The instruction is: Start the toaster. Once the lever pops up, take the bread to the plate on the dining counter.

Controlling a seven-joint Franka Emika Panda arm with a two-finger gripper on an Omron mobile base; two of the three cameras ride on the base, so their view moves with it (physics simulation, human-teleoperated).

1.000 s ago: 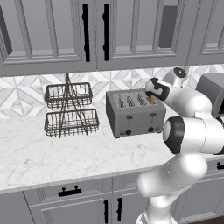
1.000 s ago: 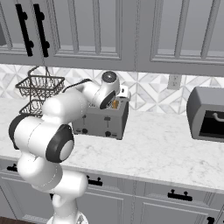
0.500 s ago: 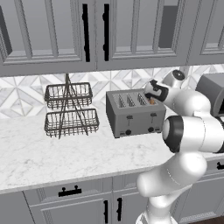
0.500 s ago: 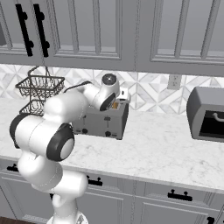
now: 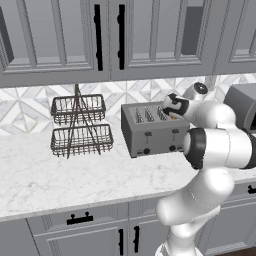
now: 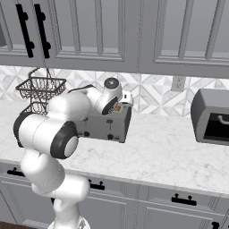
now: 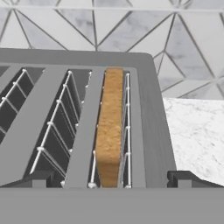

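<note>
bread [image 7: 109, 131] sits upright in the end slot of the toaster [image 7: 151, 113], the slot nearest the toaster's right-hand wall as seen from the front. Only its crust edge shows in the hand view, running as a long tan strip from the front of the slot toward the tiled backsplash [image 7: 131, 30]. Long axis is front-to-back along the slot.

gripper [image 7: 109, 180] hangs just above the toaster's front edge, looking down the slots. Fingers spread as wide as they go, nothing held. One dark fingertip [image 7: 37, 179] is to the left of the slice, the other to its right, so the bread lies between them and ahead of the hand.

From the left base view the hand sits over the right end of the toaster [image 5: 152, 131], which stands toward the back of the marble worktop [image 5: 60, 175], beside the wire basket rack [image 5: 80, 125].

Judgement: the finger line crosses the slice's thin dimension, which suits a straight drop and pinch on the faces. Can't tell whether the lever is up or down from here; that decides press first or grab.
</note>
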